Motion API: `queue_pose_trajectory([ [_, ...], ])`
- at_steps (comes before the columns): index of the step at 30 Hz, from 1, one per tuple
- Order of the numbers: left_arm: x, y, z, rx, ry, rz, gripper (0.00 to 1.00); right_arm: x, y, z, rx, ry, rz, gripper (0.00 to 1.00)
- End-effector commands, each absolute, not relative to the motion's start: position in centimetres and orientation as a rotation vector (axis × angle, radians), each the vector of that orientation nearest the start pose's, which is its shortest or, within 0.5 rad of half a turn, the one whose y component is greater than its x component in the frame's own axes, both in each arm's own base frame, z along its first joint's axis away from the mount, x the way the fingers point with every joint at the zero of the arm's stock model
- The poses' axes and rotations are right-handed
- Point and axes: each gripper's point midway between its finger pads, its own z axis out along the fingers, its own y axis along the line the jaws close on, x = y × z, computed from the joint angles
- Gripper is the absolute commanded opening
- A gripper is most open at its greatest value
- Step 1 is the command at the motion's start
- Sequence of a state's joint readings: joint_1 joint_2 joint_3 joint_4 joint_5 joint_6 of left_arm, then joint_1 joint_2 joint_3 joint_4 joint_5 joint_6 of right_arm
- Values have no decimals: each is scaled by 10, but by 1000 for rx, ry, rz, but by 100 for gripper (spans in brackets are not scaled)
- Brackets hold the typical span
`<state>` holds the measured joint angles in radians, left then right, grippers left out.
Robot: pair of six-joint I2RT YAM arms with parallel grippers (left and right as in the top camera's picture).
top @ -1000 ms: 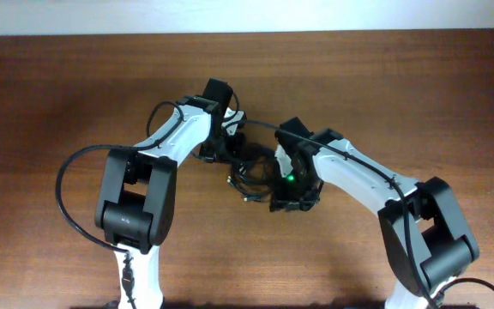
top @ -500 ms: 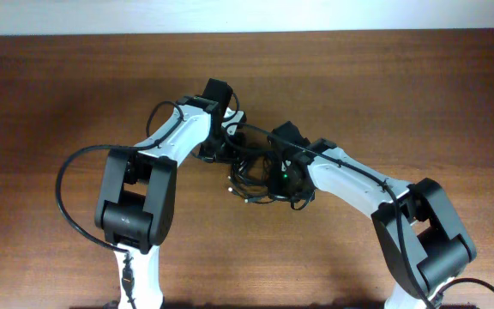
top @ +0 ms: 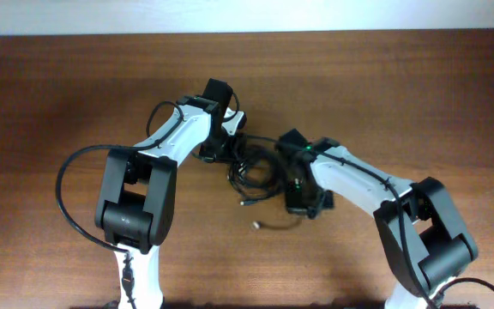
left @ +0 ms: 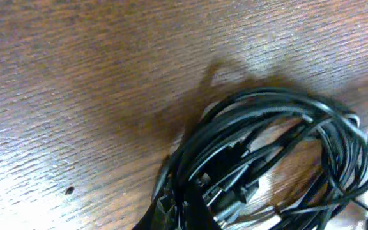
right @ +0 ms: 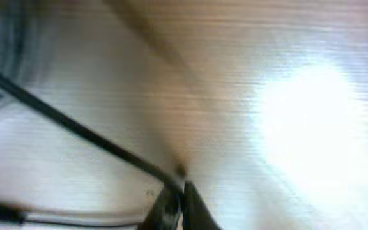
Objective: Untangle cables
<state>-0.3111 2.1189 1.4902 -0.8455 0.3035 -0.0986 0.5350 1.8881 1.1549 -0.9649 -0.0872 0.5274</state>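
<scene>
Pulling noted: right gripper [right: 176,203] has snapped closed on one thin cord [right: 75,124] and drawn away to the right, dragging a plug end [top: 256,226] clear of the cables [top: 256,172]. First strand is probably coming free. Left gripper [top: 228,142] is clamped on the bundle's far side, mid-worktop. The cord runs taut from the right fingertips.

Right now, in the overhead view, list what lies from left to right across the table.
Left arm's black joint housing → left end effector → cable tangle → right end effector → right arm's black joint housing.
</scene>
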Motion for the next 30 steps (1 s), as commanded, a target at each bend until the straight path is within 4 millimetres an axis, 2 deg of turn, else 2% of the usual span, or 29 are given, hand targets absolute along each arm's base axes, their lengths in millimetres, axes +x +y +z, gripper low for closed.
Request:
queue_pose_trajectory([
  [1,380,-170,2,325,3062,-470,2,248,135,20,-229,3343,-48,4],
  [3,380,-170,2,325,3062,-470,2,253,128,27,-344,3333,-58,4],
  [5,380,-170,2,325,3062,-470,2,271,119,29,-360,3266,-130,4],
  [6,380,-170,2,325,3062,-470,2,278,124,28,-355,3240,-99,4],
  [8,380,-170,2,325,3062,-470,2,281,147,27,-346,3226,98,4],
  [10,380,-170,2,325,3062,-470,2,274,181,33,-345,3233,420,4],
  [12,380,-170,2,325,3062,-470,2,267,193,37,-349,3246,545,4],
  [18,380,-170,2,325,3062,-470,2,244,216,35,-479,3260,573,4],
  [19,380,-170,2,325,3061,-470,2,240,225,35,-526,3245,575,4],
  [23,380,-170,2,325,3062,-469,2,236,242,35,-474,3242,575,4],
  [25,380,-170,2,325,3062,-470,2,238,242,35,-468,3236,580,11],
  [27,380,-170,2,325,3062,-470,2,240,242,37,-439,3242,635,26],
  [30,380,-170,2,325,3062,-470,2,241,246,45,-373,3247,806,26],
])
